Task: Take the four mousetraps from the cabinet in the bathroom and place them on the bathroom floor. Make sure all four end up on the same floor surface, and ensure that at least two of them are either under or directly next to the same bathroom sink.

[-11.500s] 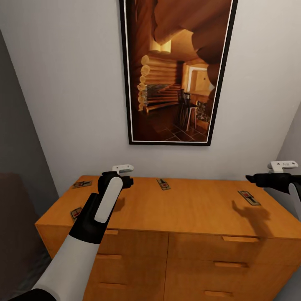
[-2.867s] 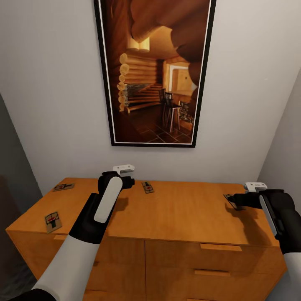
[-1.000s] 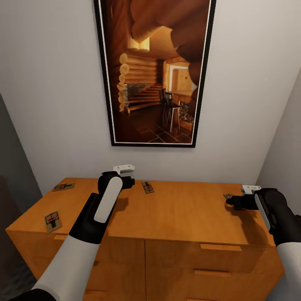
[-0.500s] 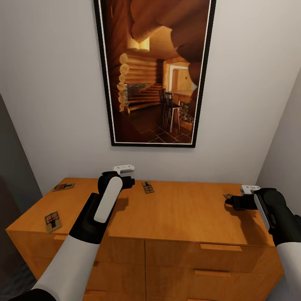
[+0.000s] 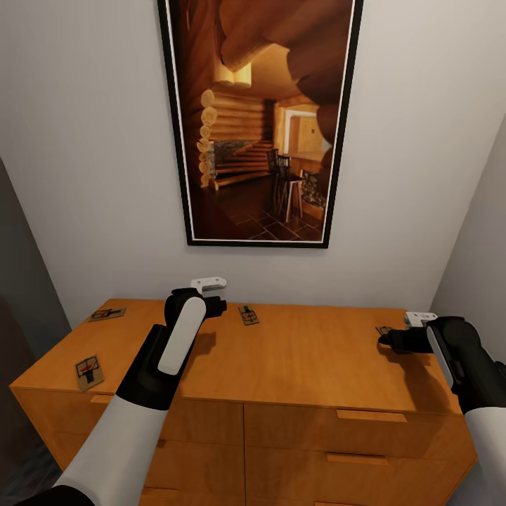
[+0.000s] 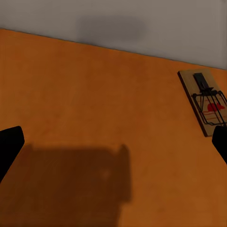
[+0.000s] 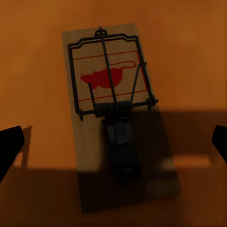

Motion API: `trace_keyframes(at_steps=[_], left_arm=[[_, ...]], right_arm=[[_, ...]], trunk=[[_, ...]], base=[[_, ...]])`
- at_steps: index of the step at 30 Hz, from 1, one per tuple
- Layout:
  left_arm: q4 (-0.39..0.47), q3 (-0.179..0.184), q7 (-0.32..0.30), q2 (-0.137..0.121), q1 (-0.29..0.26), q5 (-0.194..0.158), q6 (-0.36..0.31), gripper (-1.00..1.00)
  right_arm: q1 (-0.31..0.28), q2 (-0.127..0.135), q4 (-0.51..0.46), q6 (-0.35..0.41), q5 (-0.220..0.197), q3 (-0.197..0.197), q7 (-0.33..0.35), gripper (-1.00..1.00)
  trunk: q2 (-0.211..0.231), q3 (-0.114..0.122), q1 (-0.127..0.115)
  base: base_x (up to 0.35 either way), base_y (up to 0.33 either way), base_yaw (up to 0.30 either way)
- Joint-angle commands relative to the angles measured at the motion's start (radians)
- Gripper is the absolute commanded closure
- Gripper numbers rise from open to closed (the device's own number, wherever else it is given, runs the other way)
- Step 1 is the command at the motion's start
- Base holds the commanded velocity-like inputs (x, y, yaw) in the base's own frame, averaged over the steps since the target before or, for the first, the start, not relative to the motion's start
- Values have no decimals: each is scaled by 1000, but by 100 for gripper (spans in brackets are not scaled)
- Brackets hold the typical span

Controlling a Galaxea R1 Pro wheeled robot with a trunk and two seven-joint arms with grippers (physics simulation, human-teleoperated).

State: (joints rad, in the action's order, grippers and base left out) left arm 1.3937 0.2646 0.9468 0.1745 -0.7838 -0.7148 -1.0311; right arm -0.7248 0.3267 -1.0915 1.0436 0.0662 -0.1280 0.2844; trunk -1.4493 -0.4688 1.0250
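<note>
Right gripper [image 5: 385, 339] has crept inward, now low over cabinet [image 5: 302, 365] top, fingers spread; mousetrap [image 7: 113, 123] flat between jaws, not yet pinched

Left gripper [image 5: 219, 304] unmoved, released; second mousetrap [image 6: 205, 100] just beside one finger

Grasp next, likely

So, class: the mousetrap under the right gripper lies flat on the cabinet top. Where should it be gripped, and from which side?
Probably from above, closing on the two long edges of the mousetrap. It lies flat on the cabinet, so only its thin wooden sides offer purchase, and the wire bar and spring sit on top. The right gripper already stands open, its fingertips either side of the board.
</note>
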Motion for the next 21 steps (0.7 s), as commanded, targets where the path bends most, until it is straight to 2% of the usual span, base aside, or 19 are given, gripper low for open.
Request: trace_keyframes(at_steps=[1,21], left_arm=[[1,1,10,0,-1,-9,-3,-100],[1,1,10,0,-1,-9,-3,-100]], right_arm=[[-1,0,0,4,7,-1,7,100],[-1,3,9,4,7,-1,6,100]], trunk=[[-1,-1,0],[-1,-1,0]], base=[[0,0,0],[0,0,0]])
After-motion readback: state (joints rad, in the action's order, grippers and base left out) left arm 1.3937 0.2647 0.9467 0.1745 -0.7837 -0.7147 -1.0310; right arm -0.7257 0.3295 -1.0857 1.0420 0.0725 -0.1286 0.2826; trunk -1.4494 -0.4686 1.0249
